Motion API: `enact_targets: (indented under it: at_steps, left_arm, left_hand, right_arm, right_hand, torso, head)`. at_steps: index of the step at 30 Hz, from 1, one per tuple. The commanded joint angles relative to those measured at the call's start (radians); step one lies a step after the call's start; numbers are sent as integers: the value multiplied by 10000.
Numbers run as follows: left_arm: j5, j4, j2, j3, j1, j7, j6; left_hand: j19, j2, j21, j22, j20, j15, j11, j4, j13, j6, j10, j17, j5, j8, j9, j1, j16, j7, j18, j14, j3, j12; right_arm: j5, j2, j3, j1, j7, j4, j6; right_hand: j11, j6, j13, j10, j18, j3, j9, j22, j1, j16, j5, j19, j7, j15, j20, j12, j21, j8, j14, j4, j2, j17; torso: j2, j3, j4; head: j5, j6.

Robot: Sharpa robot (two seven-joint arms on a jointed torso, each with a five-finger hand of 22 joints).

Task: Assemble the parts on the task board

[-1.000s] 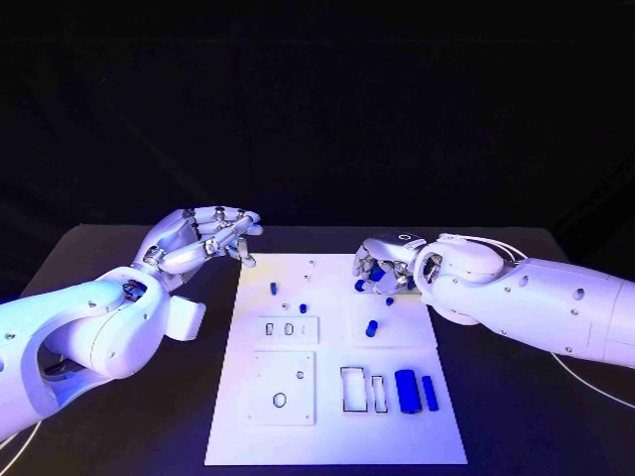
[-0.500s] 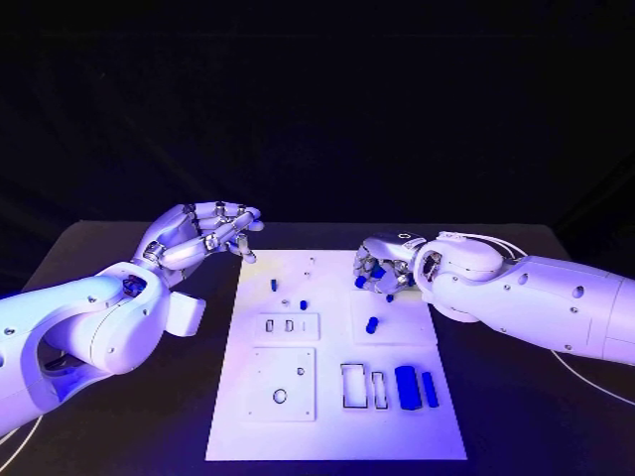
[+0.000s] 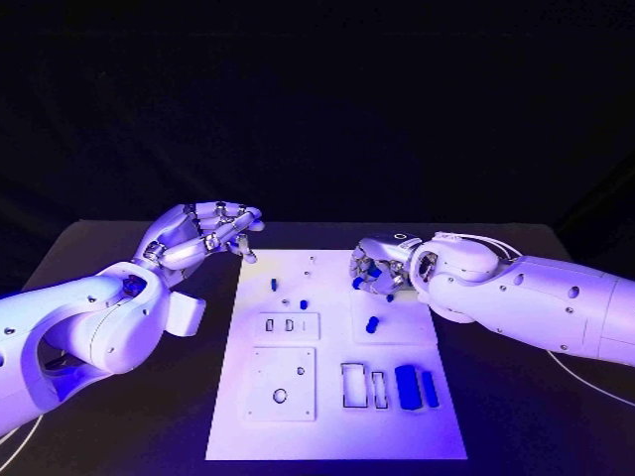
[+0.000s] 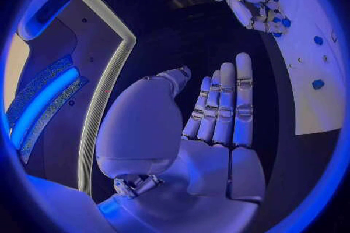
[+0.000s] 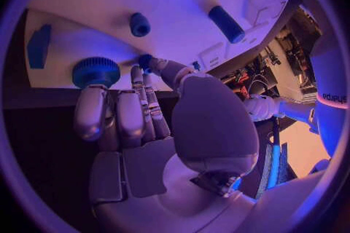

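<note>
The flat white plastic task board (image 3: 339, 397) is lying in the middle of the black table (image 3: 103, 258), and it is the landmark here.

The right silver hand (image 3: 381, 270) is hovering over the far right corner of the board. In the right wrist view its fingertips (image 5: 146, 61) are reaching to a small round blue knob with ridges (image 5: 95, 72) and a tiny blue peg (image 5: 145, 60) at that board edge. The fingers are curling close together around these pieces, but I cannot tell if they are truly gripping one.

A short blue cylinder (image 5: 227, 24) is lying flat on the board a little farther in from the right hand, toward the board's middle. Its long side is pointing slantwise across the board. A stubby blue peg (image 5: 139, 24) is standing nearer the hand.

The left silver hand (image 3: 203, 236) is hanging just off the far left corner of the board. Its fingers are partly curled and side by side, holding nothing.

So the right hand is much nearer to the blue parts. I think it is the one to do the next step.
</note>
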Motion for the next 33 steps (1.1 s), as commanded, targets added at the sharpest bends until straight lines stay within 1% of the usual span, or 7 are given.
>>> enact_targets:
  at_steps: [1,3,6,8,10,22,33]
  left_arm:
    - [-22,19,19,8,15,73,245]
    - [-21,20,21,8,16,69,251]
    - [-18,20,23,8,16,63,254]
    - [-15,21,24,8,17,61,257]
    - [-6,22,26,8,17,59,258]
    - [16,14,33,8,19,57,270]
    - [18,-24,41,8,23,63,271]
  left_hand:
    - [-86,36,58,23,4,4,11,-6,11,2,-55,22,-33,10,18,77,68,26,34,-64,86,-8]
    - [-86,36,58,23,4,4,11,-6,11,2,-55,22,-33,10,18,77,68,26,34,-64,86,-8]
    - [-105,46,87,42,5,4,11,-27,13,0,-59,31,-33,8,24,98,78,26,34,-72,106,-10]
    - [-105,46,87,42,5,4,11,-27,13,0,-59,31,-33,8,24,98,78,26,34,-72,106,-10]
    - [-120,57,109,56,6,5,12,-41,14,0,-61,37,-33,7,30,113,85,26,35,-79,123,-12]
    - [-152,80,154,86,7,6,15,-71,16,-4,-67,47,-33,4,40,142,96,30,35,-94,158,-16]
    - [-179,88,184,105,9,8,18,-96,17,-10,-74,51,-31,0,48,163,95,32,35,-113,183,-20]
  right_arm:
    - [-108,50,0,-7,-80,-11,-61]
    - [-116,74,-1,-8,-136,-20,-97]
    - [-160,109,-1,-13,-240,-49,-136]
    - [-207,120,-2,-18,-316,-60,-176]
    - [-261,129,-2,-21,-392,-62,-239]
    - [-489,213,-1,-25,-789,-2,-986]
    - [-520,390,14,12,-943,101,-2256]
  right_hand:
    - [-10,70,21,85,-128,-1,28,-2,-129,55,-64,-23,-33,-23,-16,30,33,71,205,91,14,-8]
    - [-47,150,52,183,-128,26,79,23,-112,72,-68,-21,-75,-50,-29,65,42,130,199,142,63,-10]
    - [-152,366,154,441,-130,186,237,75,100,101,-247,-15,-179,-137,-100,149,60,320,187,160,292,-31]
    - [-238,557,244,640,-138,399,403,145,324,123,-431,9,-259,-211,-166,213,92,514,184,130,597,-41]
    - [-268,586,294,714,-144,479,509,183,399,131,-481,19,-276,-235,-198,226,109,603,182,91,672,-55]
    - [-309,609,388,853,-153,569,723,258,459,136,-383,37,-293,-275,-243,260,141,775,177,32,756,-91]
    - [-301,571,401,835,-179,588,779,383,446,162,-306,103,-278,-271,-247,236,212,799,184,17,725,-66]
  torso:
    - [3,0,-8]
    - [6,1,-7]
    - [9,1,1]
    - [5,-2,0]
    - [6,-4,0]
    - [6,-1,-15]
    - [15,5,-2]
  head:
    - [11,-20]
    - [11,-29]
    - [-4,-46]
    - [-8,-74]
    - [-20,-71]
    - [17,-59]
    - [83,-38]
